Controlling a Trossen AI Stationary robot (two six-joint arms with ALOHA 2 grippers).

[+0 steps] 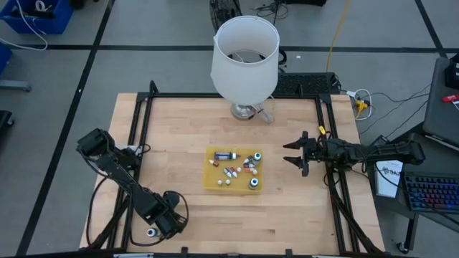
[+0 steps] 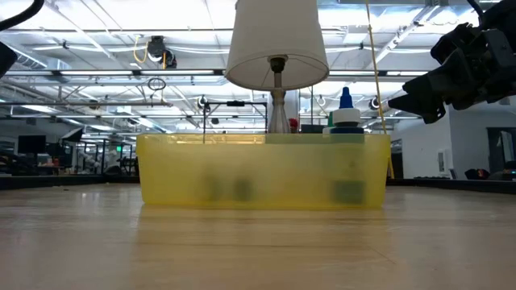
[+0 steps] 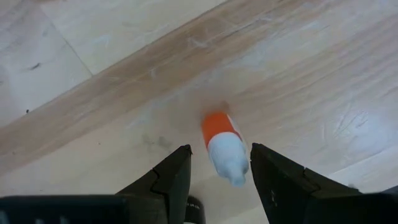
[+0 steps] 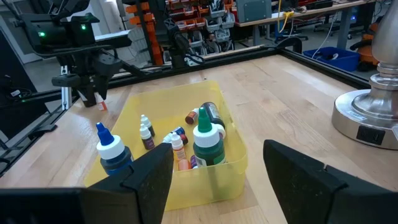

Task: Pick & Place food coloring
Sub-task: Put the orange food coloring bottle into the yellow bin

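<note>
My left gripper stands near the table's near left corner, pointing down, closing on a small food coloring bottle with a white and orange body, also seen in the right wrist view. A yellow tray at the table's middle holds several more food coloring bottles, some upright and some lying down. Among them are a blue-topped bottle and a green one. My right gripper waits open and level, just right of the tray. My left gripper has the little bottle between its two fingers, at the bottle's white end, coming from above. The orange end points down and away from the fingers, a little tilted. The bottle rests on the table; it is not yet held.
A lamp with a large white shade and a metal base stands at the table's far middle. Black frame rails run along the table's edges. Bare wood lies between the tray and the left gripper.
</note>
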